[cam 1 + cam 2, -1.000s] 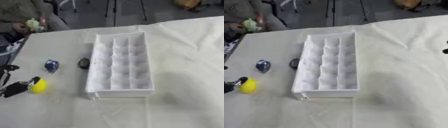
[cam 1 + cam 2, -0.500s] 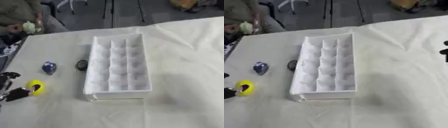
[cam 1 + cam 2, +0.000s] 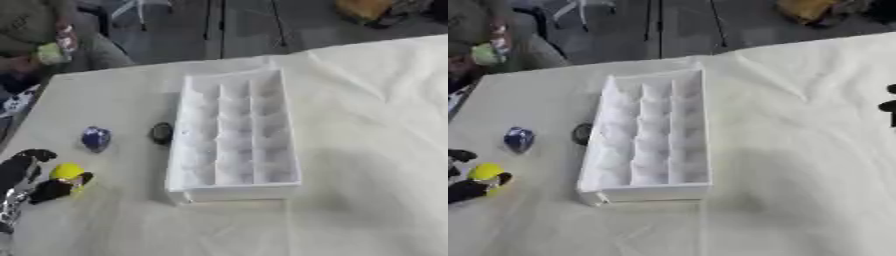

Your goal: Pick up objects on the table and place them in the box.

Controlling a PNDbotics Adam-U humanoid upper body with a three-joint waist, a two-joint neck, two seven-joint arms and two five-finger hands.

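Still open at the yellow ball (image 3: 66, 172), left hand (image 3: 26, 177) fingers; no legible writing; right hand (image 3: 889, 106) unclear.

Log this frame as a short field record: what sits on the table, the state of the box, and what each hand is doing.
surface: table under a cream cloth
box: white compartmented tray, no objects visible inside
left hand: black hand at the left edge, fingers open at a yellow ball
loose items: blue roundish object; small dark round object beside the box's left wall
right hand: only a black bit at the right edge
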